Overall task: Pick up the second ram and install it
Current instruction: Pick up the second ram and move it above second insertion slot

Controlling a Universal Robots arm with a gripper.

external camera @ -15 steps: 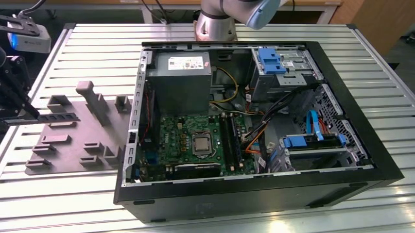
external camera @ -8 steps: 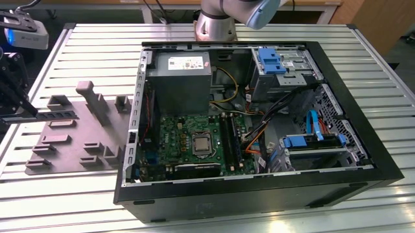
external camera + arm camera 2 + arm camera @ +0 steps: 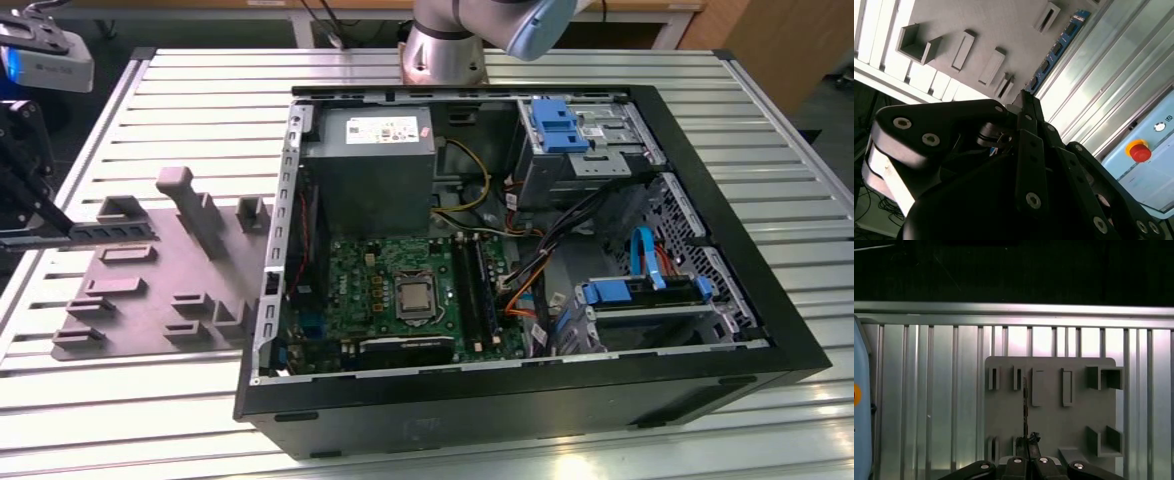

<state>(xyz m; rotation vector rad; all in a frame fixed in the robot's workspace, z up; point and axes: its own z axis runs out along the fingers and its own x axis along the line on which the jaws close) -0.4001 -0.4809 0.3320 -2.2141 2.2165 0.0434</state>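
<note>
Well, the gripper (image 3: 56,236) is at the exterior view's far left, over the edge of the grey moulded tray (image 3: 147,300), and its fingers are pinched narrowly on one end of the second ram (image 3: 118,232). The stick juts out from the fingertips, level and edge-up, across the tray's upright blocks. In the second wrist view the ram (image 3: 1056,50) runs straight away from the gripper (image 3: 1026,97) along the border of the tray (image 3: 1004,25), showing its blue board and row of black chips. In the first wrist view it appears edge-on as a thin dark line (image 3: 1025,400) rising from the closed fingertips (image 3: 1028,440) between the tray's (image 3: 1054,425) slotted blocks. Whether the stick has cleared the tray I cannot tell. The open computer case (image 3: 534,400) with its motherboard (image 3: 360,290) sits well apart on the slatted metal table (image 3: 134,420) — toward the exterior view's right.
</note>
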